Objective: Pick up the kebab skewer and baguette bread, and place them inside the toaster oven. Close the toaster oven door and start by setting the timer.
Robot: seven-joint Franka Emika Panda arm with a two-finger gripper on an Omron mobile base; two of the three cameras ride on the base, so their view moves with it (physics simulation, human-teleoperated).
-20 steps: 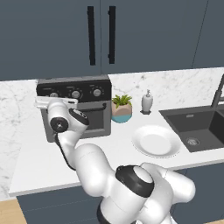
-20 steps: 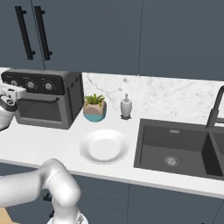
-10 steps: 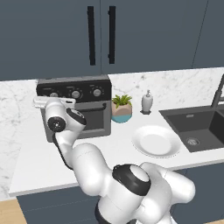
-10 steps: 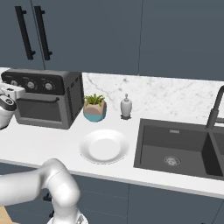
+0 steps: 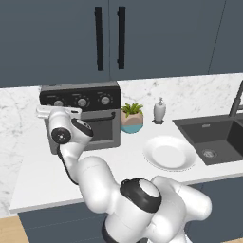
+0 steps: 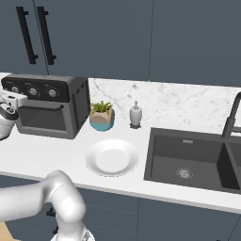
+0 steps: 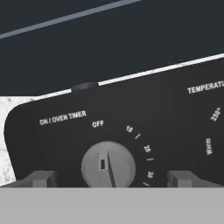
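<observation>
Spanning the middle of the left base view, a plain white counter (image 5: 38,166) is seen, a smooth round plate (image 5: 169,153) at right of centre. At upper left stands the boxy grey oven (image 5: 102,121), its matte black panel bearing three silver knobs; its door (image 6: 42,118) is shut. In the hand view, the ribbed timer knob (image 7: 108,166) sits at lower centre, directly between the spread fingertips of the gripper (image 7: 111,178), which holds nothing. Skewer and bread cannot be made out.
</observation>
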